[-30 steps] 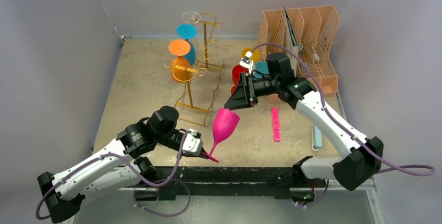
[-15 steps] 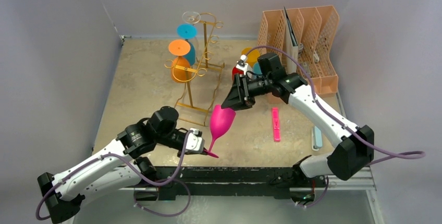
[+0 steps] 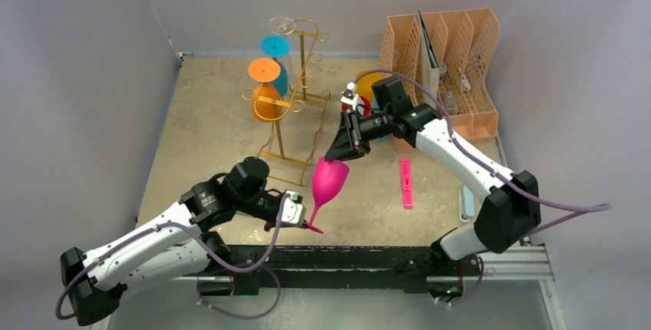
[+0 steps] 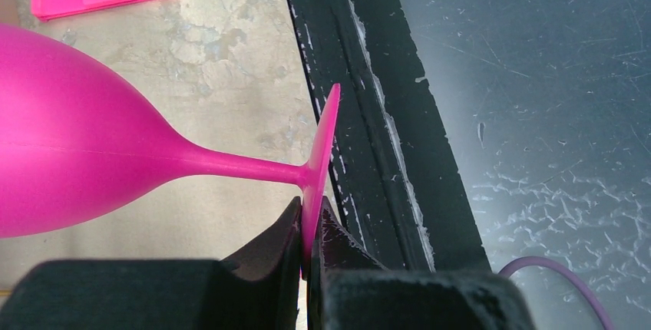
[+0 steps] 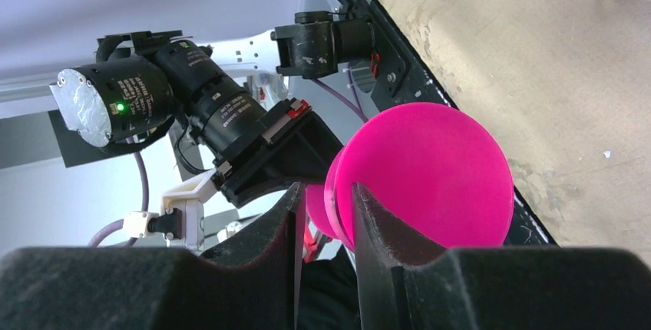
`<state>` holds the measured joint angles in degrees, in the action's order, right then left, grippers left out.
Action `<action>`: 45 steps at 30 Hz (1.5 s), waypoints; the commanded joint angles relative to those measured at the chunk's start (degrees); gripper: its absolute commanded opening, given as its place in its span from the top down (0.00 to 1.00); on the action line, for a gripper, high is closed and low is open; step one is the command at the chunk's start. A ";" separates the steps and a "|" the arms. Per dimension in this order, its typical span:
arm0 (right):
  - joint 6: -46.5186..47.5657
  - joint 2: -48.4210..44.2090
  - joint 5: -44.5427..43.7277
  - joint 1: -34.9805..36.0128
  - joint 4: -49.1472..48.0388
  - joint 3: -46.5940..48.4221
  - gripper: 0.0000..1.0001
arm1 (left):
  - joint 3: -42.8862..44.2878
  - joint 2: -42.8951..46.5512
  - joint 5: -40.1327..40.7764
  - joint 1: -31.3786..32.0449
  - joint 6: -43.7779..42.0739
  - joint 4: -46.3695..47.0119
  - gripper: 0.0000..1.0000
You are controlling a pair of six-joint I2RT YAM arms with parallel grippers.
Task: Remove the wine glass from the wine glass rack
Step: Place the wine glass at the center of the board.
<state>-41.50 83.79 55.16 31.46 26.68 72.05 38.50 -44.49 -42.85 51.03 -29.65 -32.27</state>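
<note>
A pink wine glass (image 3: 330, 180) is off the gold wire wine glass rack (image 3: 295, 92) and leans in the air near the table's front. My left gripper (image 3: 303, 225) is shut on the edge of its round foot (image 4: 321, 142), with the stem pointing left in the left wrist view. My right gripper (image 3: 338, 157) sits at the bowl's top. In the right wrist view the bowl's rim (image 5: 338, 199) lies between the fingers. One finger is against the bowl and a gap shows at the other, so the right gripper (image 5: 326, 199) is open.
Orange (image 3: 263, 70), blue (image 3: 274, 44) and clear (image 3: 282, 23) glasses hang on the rack. Red (image 3: 355, 107) and orange (image 3: 368, 83) glasses stand behind the right arm. A peach file organiser (image 3: 445, 46) is at the back right. A pink strip (image 3: 406, 183) lies on the table.
My right gripper has moved left and down onto the pink glass's rim, and its jaws have narrowed. The left gripper still holds the foot and has shifted slightly.
</note>
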 commanded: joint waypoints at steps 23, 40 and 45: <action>12.62 1.62 9.22 3.43 17.22 6.69 0.65 | -3.71 1.89 5.18 -0.04 -0.18 5.06 1.00; 12.34 3.69 4.24 2.62 21.14 10.02 0.54 | -4.56 2.85 2.92 0.10 -2.67 4.05 1.00; 9.30 3.62 7.64 -2.09 17.57 9.46 0.47 | -4.78 3.64 3.74 0.13 -2.57 4.01 1.00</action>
<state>-28.64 88.82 58.59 32.18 44.69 79.83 34.13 -41.63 -41.28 51.51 -32.08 -29.71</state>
